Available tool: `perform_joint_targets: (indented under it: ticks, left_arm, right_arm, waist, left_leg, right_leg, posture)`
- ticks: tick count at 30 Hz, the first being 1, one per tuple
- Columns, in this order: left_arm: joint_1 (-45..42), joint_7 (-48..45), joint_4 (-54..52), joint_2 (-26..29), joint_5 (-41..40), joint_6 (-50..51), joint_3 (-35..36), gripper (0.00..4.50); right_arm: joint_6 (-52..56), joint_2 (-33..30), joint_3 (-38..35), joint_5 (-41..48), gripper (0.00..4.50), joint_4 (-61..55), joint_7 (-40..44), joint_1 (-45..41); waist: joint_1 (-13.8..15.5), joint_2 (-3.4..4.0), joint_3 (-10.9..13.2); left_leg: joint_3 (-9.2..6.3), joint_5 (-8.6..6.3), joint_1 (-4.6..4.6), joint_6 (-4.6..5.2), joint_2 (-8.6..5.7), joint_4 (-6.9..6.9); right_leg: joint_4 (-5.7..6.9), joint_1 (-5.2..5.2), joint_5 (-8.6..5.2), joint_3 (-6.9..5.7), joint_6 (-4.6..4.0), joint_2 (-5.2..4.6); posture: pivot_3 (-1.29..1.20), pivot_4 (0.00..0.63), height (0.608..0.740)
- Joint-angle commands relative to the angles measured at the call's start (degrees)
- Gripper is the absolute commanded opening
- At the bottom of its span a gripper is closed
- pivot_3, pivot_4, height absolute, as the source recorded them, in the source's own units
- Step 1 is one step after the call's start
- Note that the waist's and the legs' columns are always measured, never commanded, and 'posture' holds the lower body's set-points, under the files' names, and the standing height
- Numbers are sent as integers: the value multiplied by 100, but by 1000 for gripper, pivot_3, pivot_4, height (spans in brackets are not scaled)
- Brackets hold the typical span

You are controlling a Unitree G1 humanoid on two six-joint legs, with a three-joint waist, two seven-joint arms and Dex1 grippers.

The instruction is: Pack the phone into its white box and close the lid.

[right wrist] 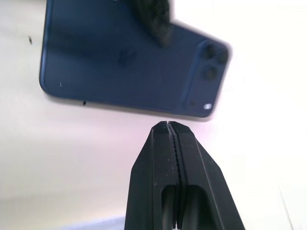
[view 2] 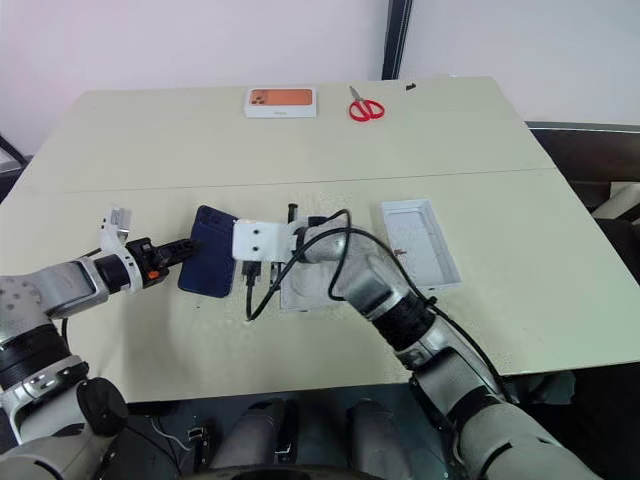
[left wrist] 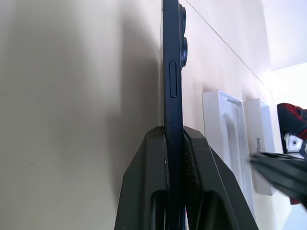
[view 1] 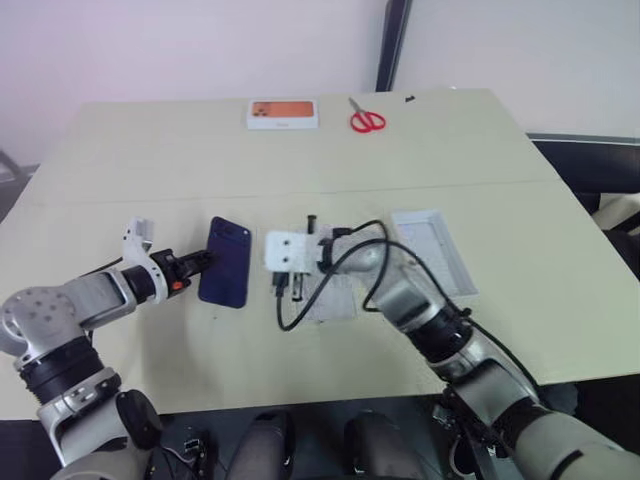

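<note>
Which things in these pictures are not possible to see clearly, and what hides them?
- White box: right eye view, mostly hidden by the right arm and its cable.
- Phone screen side: faces away in every view.
- Orange-topped box: print too small, left eye view.
- Patterned cloth: left wrist view, cut by the edge.

You see the left gripper [view 1: 203, 263] clamped on the phone's [view 1: 226, 262] edge, camera cluster up. The right gripper [view 1: 281, 286] hangs beside it; the lid [view 1: 436, 249] lies further right.
</note>
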Motion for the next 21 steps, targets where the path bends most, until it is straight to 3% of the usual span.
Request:
perform_joint_targets:
  ticks: [1,3,6,11,16,21]
  left_arm:
    - [-708,624,-265,-375,-716,47,509,39]
    - [-823,1081,-424,-685,-972,47,488,39]
    - [-899,2024,-826,-1618,-1676,47,412,39]
    - [-388,3492,-1613,-2692,-2273,-108,-136,39]
    - [324,4606,-1909,-2889,-3145,-892,-942,39]
    - [783,5250,-1966,-2477,-3851,-1796,-1757,39]
  right_arm:
    - [283,-375,-594,667,0,-808,399,129]
    - [339,-646,-769,853,0,-943,507,217]
    - [414,-1147,-1105,1069,0,-953,602,398]
    - [363,-1776,-1369,1183,0,-833,606,622]
    - [413,-2004,-1396,1258,0,-873,534,737]
    - [394,-2056,-1345,1225,0,-839,466,785]
  waist:
    - [76,-8,5]
    - [86,-9,4]
    - [117,-10,4]
    - [61,-23,11]
    - [61,-23,11]
    - [145,-23,11]
  left_leg:
    - [-1,0,-1,0,0,1]
    - [1,-1,-1,2,0,7]
    - [3,-3,0,5,0,8]
    - [9,-4,-5,6,0,9]
    - [13,-2,-2,3,14,1]
    - [12,-2,-3,4,11,19]
  right_leg:
    - [0,1,0,-1,0,0]
    - [-3,6,0,0,1,-1]
    - [-9,11,1,1,2,-3]
    - [-7,5,1,9,2,-2]
    - [0,-3,1,15,2,13]
    - [-5,11,1,12,2,9]
  posture:
    - [0,150,740]
    - [0,150,740]
    - [0,150,740]
    - [0,150,740]
    - [0,150,740]
    - [0,150,740]
